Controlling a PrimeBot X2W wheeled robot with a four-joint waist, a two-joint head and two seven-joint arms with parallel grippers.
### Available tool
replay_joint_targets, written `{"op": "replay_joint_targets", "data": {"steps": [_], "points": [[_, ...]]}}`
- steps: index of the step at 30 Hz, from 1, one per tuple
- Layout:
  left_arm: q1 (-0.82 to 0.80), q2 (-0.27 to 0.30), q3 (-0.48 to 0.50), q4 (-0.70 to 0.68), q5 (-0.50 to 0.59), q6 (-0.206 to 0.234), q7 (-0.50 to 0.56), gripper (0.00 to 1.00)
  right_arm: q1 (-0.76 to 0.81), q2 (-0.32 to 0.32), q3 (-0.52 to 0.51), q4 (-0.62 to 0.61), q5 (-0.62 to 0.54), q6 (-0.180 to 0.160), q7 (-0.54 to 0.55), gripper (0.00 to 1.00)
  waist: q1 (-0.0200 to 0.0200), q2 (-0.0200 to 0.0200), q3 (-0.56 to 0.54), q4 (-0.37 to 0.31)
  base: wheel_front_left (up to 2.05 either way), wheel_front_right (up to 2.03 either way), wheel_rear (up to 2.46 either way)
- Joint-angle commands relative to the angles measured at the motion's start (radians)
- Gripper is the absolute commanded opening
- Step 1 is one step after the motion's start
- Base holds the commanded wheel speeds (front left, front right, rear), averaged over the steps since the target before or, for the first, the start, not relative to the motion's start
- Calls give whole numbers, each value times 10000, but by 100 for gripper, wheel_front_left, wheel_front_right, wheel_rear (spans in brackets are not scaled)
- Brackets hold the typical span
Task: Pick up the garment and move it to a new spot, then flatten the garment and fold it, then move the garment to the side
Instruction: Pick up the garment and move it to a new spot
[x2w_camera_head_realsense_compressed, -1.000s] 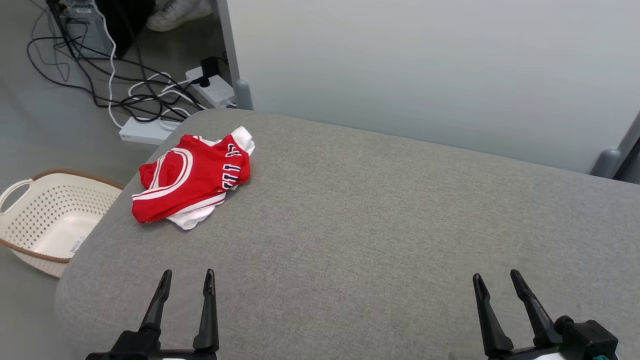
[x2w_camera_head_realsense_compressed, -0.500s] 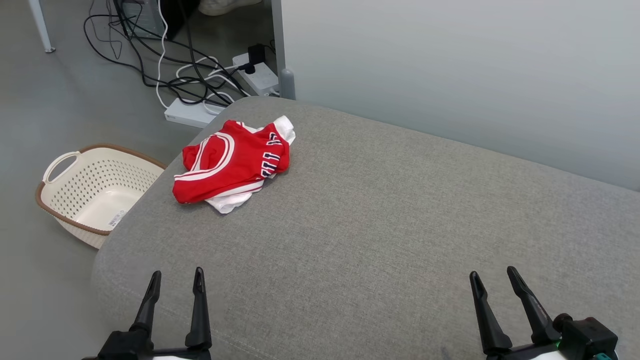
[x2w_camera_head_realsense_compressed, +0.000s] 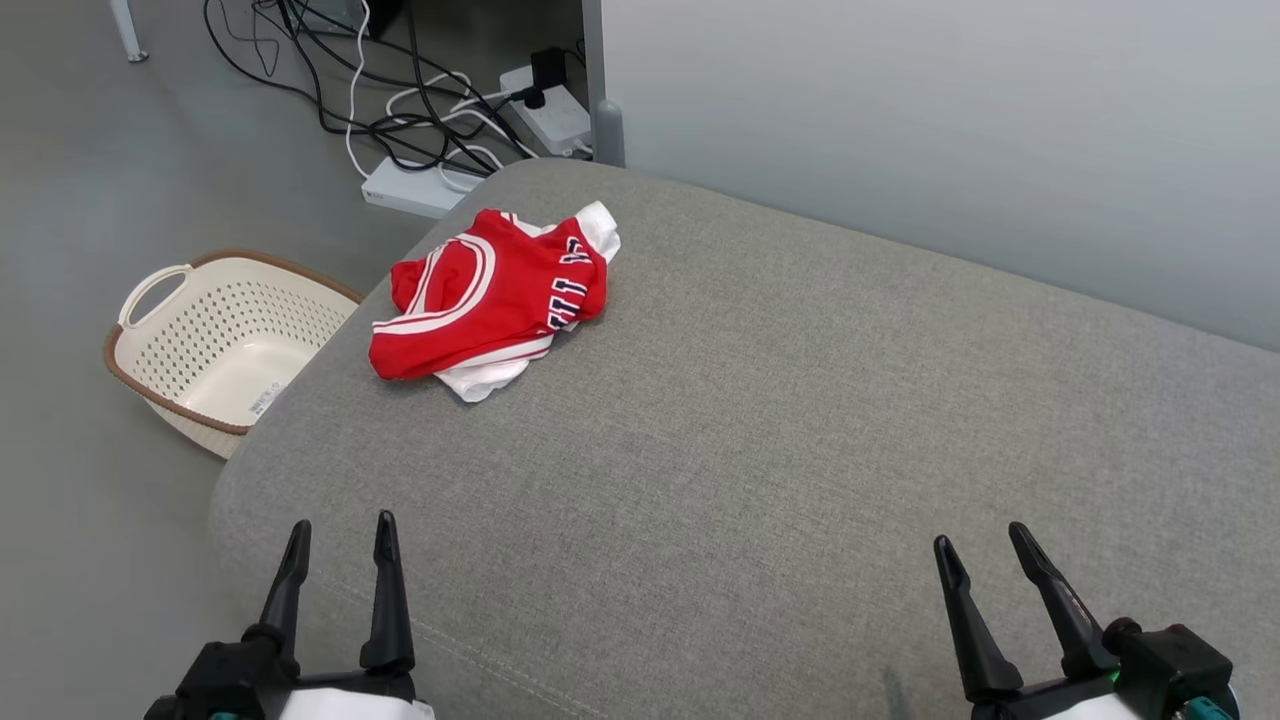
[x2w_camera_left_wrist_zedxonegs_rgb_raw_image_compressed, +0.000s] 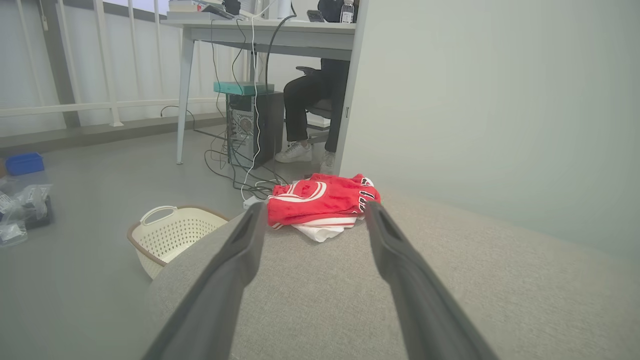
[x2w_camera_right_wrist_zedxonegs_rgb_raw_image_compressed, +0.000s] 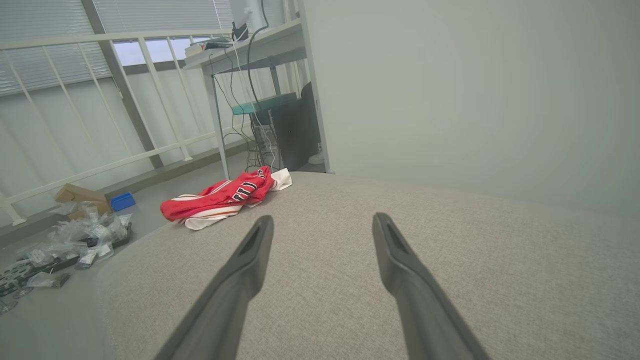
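Note:
A crumpled red garment (x2w_camera_head_realsense_compressed: 497, 292) with white trim and dark lettering lies near the far left corner of the grey cushioned surface (x2w_camera_head_realsense_compressed: 780, 420). It also appears in the left wrist view as the garment (x2w_camera_left_wrist_zedxonegs_rgb_raw_image_compressed: 320, 202), straight ahead between the fingers, and in the right wrist view as the garment (x2w_camera_right_wrist_zedxonegs_rgb_raw_image_compressed: 220, 197), off to the left. My left gripper (x2w_camera_head_realsense_compressed: 338, 532) hovers open over the near left edge, well short of the garment. At the near right my right gripper (x2w_camera_head_realsense_compressed: 982, 545) is open too, holding nothing.
A cream perforated basket (x2w_camera_head_realsense_compressed: 215, 335) stands on the floor left of the surface. Cables and power strips (x2w_camera_head_realsense_compressed: 450, 110) lie on the floor beyond the far corner. A pale wall panel (x2w_camera_head_realsense_compressed: 950, 130) runs along the far edge. A seated person's legs (x2w_camera_left_wrist_zedxonegs_rgb_raw_image_compressed: 305, 115) show under a desk.
The head camera has swung left, so the whole picture shifted right; the garment lies as before. Both grippers stay open in the same near positions.

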Motion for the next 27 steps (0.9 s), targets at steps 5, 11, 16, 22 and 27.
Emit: {"op": "replay_joint_targets", "data": {"steps": [5, 11, 16, 22, 27], "points": [[-1099, 1, 334, -326, -591, 223, -103, 100, -684, -618, 241, -420, -71, 0, -61, 100, 0, 0, 818, -59, 0, 0, 0], [-1991, 1, 372, -175, -1160, 410, -103, 100, -1217, -1222, 225, -568, -78, 0, -61, 100, 0, 0, 1775, -304, 0, 0, 0], [-3026, 1, 388, 193, -1532, 505, -103, 100, -1681, -1656, 261, -664, -73, 0, -61, 100, 0, 0, 2594, -564, 0, 0, 0], [-4442, 1, 739, 965, -1893, 488, -103, 100, -2185, -2023, 330, -710, -12, 0, -61, 100, 0, 0, 3444, -961, 0, 0, 0], [-5645, 1, 1170, 1646, -2589, 321, -103, 100, -2600, -2346, 310, -801, -11, 0, -61, 100, 0, 0, 4218, -1308, 0, 0, 0]]}}
